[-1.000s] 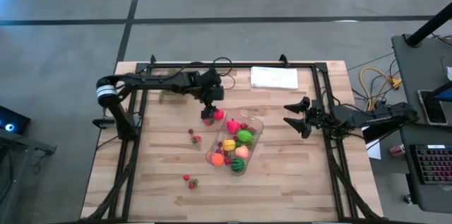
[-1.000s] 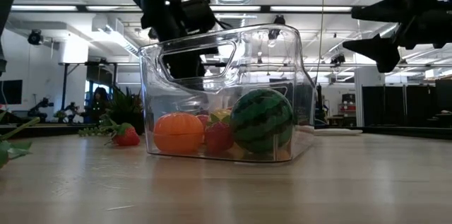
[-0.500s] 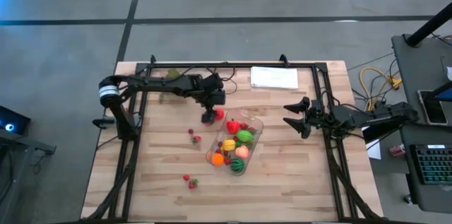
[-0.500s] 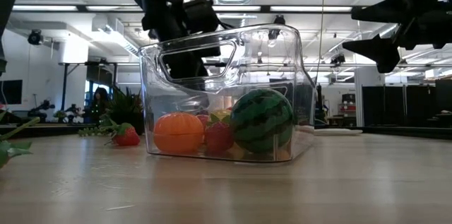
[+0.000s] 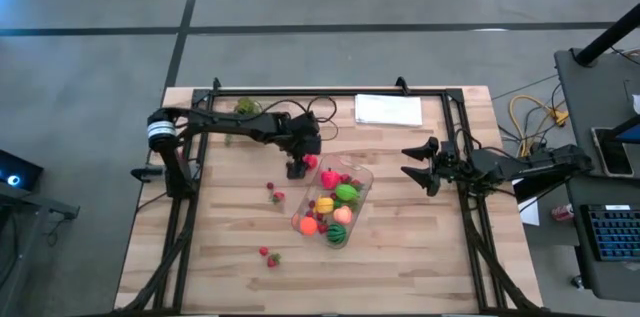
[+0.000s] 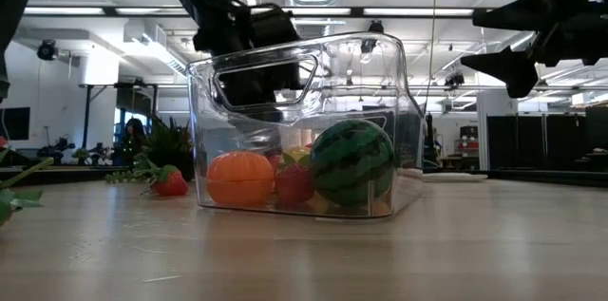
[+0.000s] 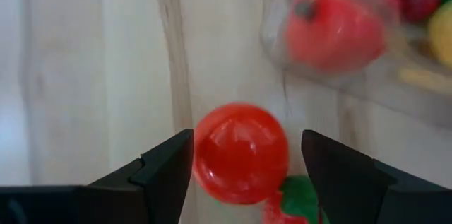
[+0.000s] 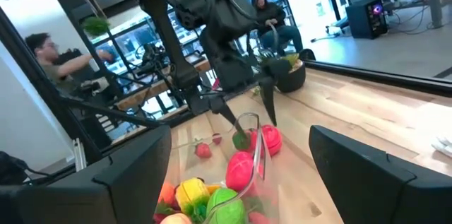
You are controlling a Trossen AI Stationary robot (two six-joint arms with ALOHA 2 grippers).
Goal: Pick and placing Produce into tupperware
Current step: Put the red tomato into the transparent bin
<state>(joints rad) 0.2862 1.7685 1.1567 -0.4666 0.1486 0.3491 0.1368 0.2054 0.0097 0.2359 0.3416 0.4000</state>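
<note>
Between the open left claw [image 7: 244, 164] fingers: red produce [image 7: 240, 153], ungripped, on surface just outside tupperware [image 5: 360, 179]. Tub holds several pieces; strawberries [image 5: 268, 255] still loose. Right claw [image 5: 420, 165] open, idle.

Produce [image 5: 330, 212] in tupperware [image 5: 361, 176]; one piece [image 5: 310, 162] just outside, under left tool [image 5: 297, 167].

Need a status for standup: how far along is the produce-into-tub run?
Done: several pieces, including a watermelon and an orange, already sit in the tupperware. In hand: the left gripper is open around a red tomato-like piece on the table beside the tub, not yet lifted. Left: strawberries loose on the table. The right gripper waits open, at the table's right side.
</note>
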